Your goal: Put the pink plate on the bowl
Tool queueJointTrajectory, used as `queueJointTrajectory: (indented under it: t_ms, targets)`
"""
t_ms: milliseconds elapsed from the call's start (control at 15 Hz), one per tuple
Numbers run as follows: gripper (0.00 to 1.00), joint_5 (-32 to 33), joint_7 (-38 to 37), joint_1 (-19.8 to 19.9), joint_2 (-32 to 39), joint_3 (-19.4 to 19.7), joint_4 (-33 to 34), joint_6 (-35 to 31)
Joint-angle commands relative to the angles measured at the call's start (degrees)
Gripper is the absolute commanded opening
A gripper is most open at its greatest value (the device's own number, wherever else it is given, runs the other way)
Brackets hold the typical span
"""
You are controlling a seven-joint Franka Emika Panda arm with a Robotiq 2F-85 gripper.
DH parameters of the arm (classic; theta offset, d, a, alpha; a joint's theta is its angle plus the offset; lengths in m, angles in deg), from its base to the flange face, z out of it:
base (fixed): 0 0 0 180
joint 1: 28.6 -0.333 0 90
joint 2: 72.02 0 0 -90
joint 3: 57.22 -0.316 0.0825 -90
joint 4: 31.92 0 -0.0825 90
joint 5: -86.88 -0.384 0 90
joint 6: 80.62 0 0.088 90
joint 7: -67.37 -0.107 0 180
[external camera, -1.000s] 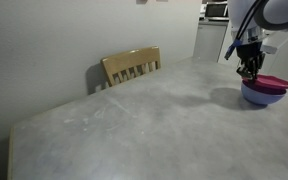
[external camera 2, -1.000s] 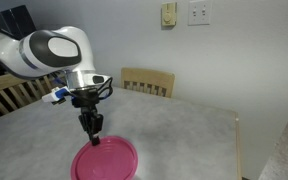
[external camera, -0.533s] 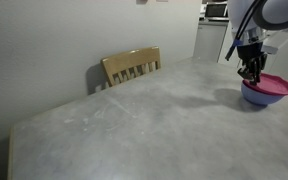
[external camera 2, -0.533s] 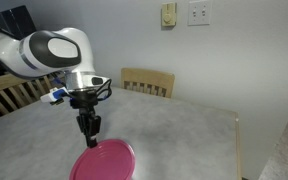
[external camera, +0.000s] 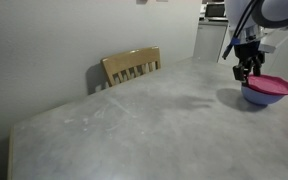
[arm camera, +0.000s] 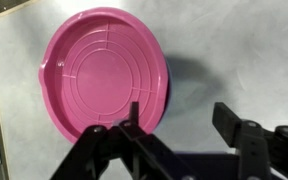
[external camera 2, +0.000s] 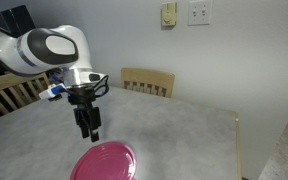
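Observation:
The pink plate (external camera: 270, 85) lies flat on top of the periwinkle bowl (external camera: 260, 97) near the table's far end. In an exterior view the pink plate (external camera 2: 104, 160) covers the bowl fully. My gripper (external camera: 247, 70) hangs just above the plate's near rim, touching nothing. From the other side the gripper (external camera 2: 88, 130) stands clear above the plate. The wrist view looks down on the pink plate (arm camera: 104, 75), ribbed side up, with the gripper (arm camera: 181, 115) open at its rim, part of the plate and bare table between the fingers.
The grey table (external camera: 134, 120) is large. A wooden chair (external camera: 131, 66) stands at its back edge, seen again as the chair (external camera 2: 147, 81) by the wall, right of the arm. Another chair (external camera 2: 4, 92) stands at the side. The table's edge (external camera 2: 236, 140) runs close to the plate.
The gripper opened, let go of the pink plate and rose a little. The plate dropped level onto the bowl.

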Motion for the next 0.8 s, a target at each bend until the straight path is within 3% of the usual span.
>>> queueJointTrajectory:
  t_ms: [0, 733]
  targets:
    - [1.0, -1.38, -1.26, -0.77, -3.45, -0.59, -0.36, 1.68]
    - [1.0, -6.62, -7.58, -0.84, -14.27, -2.68, -0.75, 7.81]
